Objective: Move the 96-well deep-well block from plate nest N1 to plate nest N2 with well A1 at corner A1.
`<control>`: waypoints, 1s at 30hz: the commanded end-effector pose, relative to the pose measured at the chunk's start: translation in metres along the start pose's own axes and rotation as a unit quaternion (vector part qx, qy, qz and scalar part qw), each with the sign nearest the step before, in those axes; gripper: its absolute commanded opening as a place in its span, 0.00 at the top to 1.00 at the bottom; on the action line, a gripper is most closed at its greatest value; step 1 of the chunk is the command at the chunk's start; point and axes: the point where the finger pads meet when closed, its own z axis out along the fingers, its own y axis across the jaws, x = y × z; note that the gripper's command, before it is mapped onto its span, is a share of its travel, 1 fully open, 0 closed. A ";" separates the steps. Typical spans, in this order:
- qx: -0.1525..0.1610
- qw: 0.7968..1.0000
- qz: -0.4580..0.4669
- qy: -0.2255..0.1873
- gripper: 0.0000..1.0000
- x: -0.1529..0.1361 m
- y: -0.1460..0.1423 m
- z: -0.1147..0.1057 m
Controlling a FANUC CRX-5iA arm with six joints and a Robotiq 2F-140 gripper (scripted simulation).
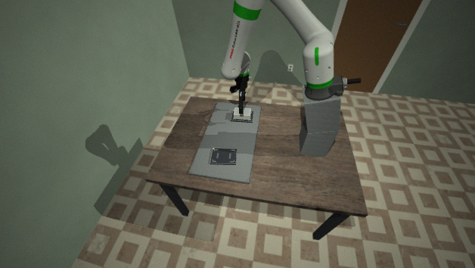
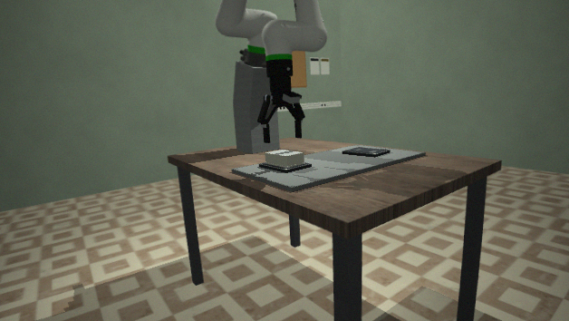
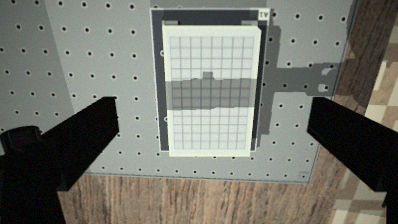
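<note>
The white 96-well deep-well block [image 1: 243,112] [image 2: 284,158] [image 3: 210,60] sits flat in the dark plate nest N1 [image 1: 242,120] [image 2: 295,168] [image 3: 158,75] at the far end of the grey perforated mat [image 1: 227,136] [image 2: 335,165] [image 3: 75,60]. In the wrist view an A1 mark [image 3: 263,15] shows at the nest's top right corner. My gripper [image 1: 241,107] [image 2: 282,135] [image 3: 213,114] is open and empty. It hangs a little above the block, with one finger on each side of it. The empty nest N2 [image 1: 223,156] [image 2: 366,151] lies at the mat's other end.
The mat lies on a wooden table [image 1: 295,166] [image 2: 385,190]. The arm's grey pedestal [image 1: 319,125] [image 2: 246,109] stands on the table beside the mat. The table's edge is close behind N1.
</note>
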 end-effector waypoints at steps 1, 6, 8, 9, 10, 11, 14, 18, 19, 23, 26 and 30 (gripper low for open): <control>0.002 1.000 0.000 0.001 0.00 0.000 0.001 -0.001; 0.002 1.000 0.000 0.001 0.00 0.000 0.001 0.006; 0.002 1.000 0.000 0.001 0.00 0.000 0.001 0.006; 0.002 1.000 0.000 0.001 0.00 0.000 0.001 0.008; 0.002 1.000 0.000 0.001 0.00 0.000 0.001 0.009; 0.002 1.000 0.000 0.001 0.00 0.000 0.001 0.011; 0.002 1.000 0.000 0.001 0.00 0.000 0.001 0.016; 0.002 1.000 0.000 0.001 0.00 0.000 0.001 0.023; 0.002 1.000 0.000 0.001 0.00 0.000 0.001 0.024; 0.002 1.000 0.000 0.001 0.00 0.000 0.001 0.031; 0.002 1.000 0.000 0.001 0.00 0.000 0.001 0.033; 0.002 1.000 0.000 0.001 0.00 0.000 0.001 0.039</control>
